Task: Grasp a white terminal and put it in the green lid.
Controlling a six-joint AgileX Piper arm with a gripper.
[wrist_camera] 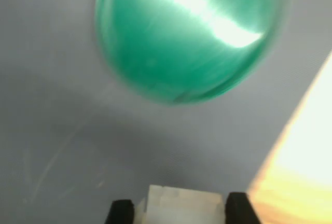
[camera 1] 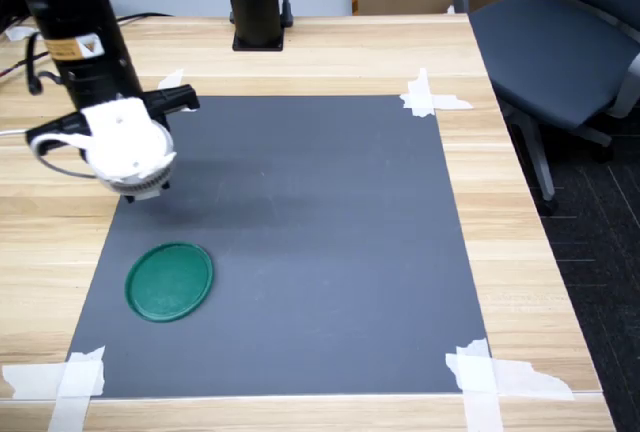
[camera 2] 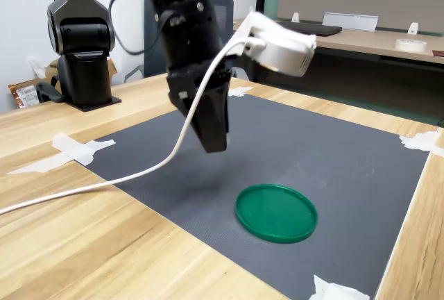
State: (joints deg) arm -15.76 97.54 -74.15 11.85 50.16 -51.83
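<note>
The green lid (camera 1: 170, 281) (camera 2: 276, 212) lies flat on the dark grey mat, near the first exterior view's lower left. In the wrist view the green lid (wrist_camera: 187, 37) is blurred and fills the far part of the picture. My gripper (camera 2: 215, 144) hangs above the mat, a short way from the lid and off to its side, pointing down. In the wrist view the gripper (wrist_camera: 179, 212) is shut on the white terminal (wrist_camera: 181, 203), a small white block between the two black fingertips. The second exterior view does not show the terminal.
The grey mat (camera 1: 320, 252) is held to the wooden table by white tape strips (camera 1: 430, 97) at its corners. A second black arm base (camera 1: 258, 12) stands at the table's back. An office chair (camera 1: 560, 42) sits beside the table. A white cable (camera 2: 139, 171) trails from my wrist.
</note>
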